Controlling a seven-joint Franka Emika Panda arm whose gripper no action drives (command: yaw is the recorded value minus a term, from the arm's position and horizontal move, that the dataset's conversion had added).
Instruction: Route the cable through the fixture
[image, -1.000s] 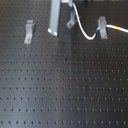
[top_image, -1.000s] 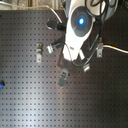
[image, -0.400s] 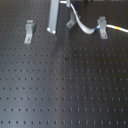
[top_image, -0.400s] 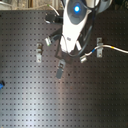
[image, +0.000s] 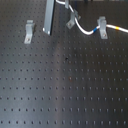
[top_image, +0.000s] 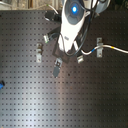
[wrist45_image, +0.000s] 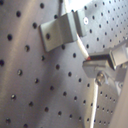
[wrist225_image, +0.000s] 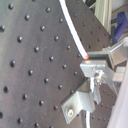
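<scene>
Black perforated tabletop is carrying everything. We are holding the thin white cable, tool clamped, at the slanted grey metal fixture, twelve o'clock; we should be keeping it taut and low.

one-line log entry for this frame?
phase: routing | thin white cable passes straight upright grey clip, leads up past slanted splayed-leg grey clip | gripper: jaw state unclear | long flat grey clip: untouched

a lab bench is indicated: a black perforated optical breadboard is seen, with small grey metal clips bolted onto it.
</scene>
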